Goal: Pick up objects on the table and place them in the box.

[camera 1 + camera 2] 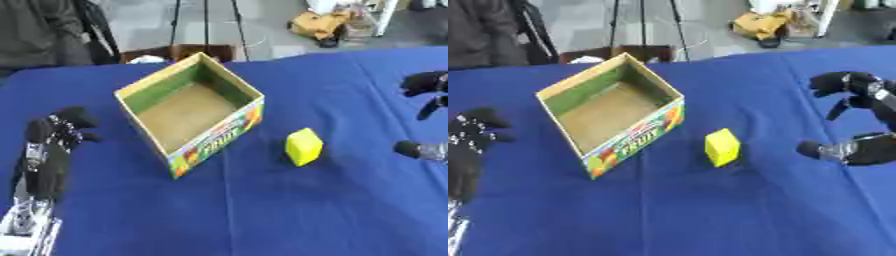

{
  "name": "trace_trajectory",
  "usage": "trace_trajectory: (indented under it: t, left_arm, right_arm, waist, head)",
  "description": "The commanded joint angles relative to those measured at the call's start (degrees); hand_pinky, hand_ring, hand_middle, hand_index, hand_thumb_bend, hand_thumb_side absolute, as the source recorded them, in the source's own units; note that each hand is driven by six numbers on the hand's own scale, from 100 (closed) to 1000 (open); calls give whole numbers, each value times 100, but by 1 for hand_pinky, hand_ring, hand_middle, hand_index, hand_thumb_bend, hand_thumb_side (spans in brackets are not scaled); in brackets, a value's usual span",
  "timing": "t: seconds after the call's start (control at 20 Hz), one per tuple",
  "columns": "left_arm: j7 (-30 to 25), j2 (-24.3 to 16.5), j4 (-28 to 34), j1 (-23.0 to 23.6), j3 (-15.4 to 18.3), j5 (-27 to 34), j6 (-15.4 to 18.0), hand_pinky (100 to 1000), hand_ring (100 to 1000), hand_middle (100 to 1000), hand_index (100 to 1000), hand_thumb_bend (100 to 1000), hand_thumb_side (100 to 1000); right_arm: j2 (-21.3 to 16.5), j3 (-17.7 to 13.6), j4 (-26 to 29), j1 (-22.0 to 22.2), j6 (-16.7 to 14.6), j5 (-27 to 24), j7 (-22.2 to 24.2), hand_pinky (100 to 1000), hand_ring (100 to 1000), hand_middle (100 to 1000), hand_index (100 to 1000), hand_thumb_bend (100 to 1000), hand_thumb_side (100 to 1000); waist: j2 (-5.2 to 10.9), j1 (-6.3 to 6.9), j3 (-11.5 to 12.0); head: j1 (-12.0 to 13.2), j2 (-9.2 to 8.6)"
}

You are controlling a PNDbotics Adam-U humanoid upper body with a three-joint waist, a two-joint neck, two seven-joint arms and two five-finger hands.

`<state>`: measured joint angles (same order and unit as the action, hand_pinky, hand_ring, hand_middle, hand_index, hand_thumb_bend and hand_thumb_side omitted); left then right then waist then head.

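Just beside the right hand (859,120), toward the robot's left and apart from it, a yellow block (722,146) sits on the blue cloth of the counter (710,215). Nothing touches the block; it stands tilted on the cloth with one corner turned toward the camera. Bare blue cloth lies between it and the nearest dark fingertip (808,148).

That right hand comes in from the right edge, hovering over the cloth with its fingers spread: the upper fingers curve at the top (black, with a silvery part showing at the wrist side), the lower one reaches out low toward the block, and a wide gap lies between them. It holds nothing.

Farther from the right hand, past the block, stands a cardboard box (156,85), open at the top, its brown floor bare and its inner walls green. The outer side facing the camera carries colourful fruit print with lettering. The box sits askew to the counter's edge, one corner pointing down toward the camera, and the block lies near its printed side without touching it.

On the far side of the box from the right hand, the left hand (52,145) hovers near the left edge, fingers up and loosely straight, gripping nothing. It is well apart from the block, with the box between them, and its silver forearm runs down into the lower left corner.
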<state>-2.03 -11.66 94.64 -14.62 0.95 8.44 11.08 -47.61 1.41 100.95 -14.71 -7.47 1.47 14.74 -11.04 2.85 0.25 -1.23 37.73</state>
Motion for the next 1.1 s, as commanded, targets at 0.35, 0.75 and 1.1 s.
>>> trace_trajectory:
  t: [0.35,0.75,1.1]
  left_arm:
    - [-67,-167,58,-40,-22,-12,-2,573,669,579,746,865,902]
    - [-116,-195,55,-44,-64,-12,-10,573,668,578,746,865,902]
    - [-172,-193,64,-82,-113,0,-17,573,668,578,747,865,903]
  right_arm:
    - [-500,302,-648,-678,-111,81,554,565,819,822,882,614,204]
    - [-208,697,-1659,-1537,-243,596,1160,585,825,828,885,580,192]
    - [236,1072,-2402,-2164,-617,1489,1587,604,832,838,888,550,186]
  waist:
    - [93,-71,69]
    - [112,-82,160]
    - [94,-69,284]
  head:
    - [-73,-44]
    - [-196,-53]
    - [-305,-105]
